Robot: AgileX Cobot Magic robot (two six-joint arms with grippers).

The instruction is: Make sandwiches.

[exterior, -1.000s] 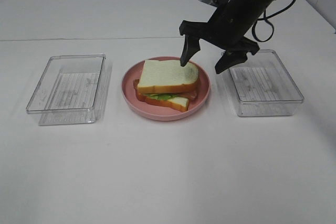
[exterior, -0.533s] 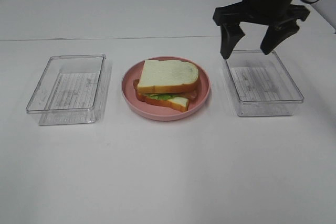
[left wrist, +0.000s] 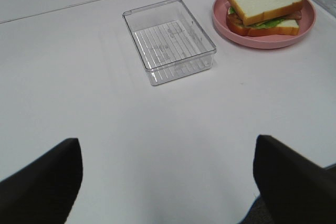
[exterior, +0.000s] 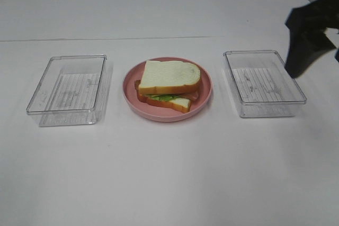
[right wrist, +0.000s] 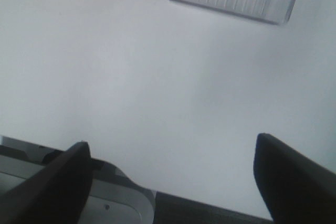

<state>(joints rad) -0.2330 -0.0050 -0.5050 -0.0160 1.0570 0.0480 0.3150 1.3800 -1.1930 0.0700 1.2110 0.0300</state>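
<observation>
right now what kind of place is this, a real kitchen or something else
Probably a robot test bench, not a kitchen: a bare white table holding just one toy sandwich on a pink plate, flanked by two empty clear trays, with a dark robot gripper at the edge.

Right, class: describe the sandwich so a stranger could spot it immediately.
On the white table, a round pink plate sits between two clear trays. The sandwich lies on it: white bread with brown crust and green lettuce peeking out, the only food there.
</observation>
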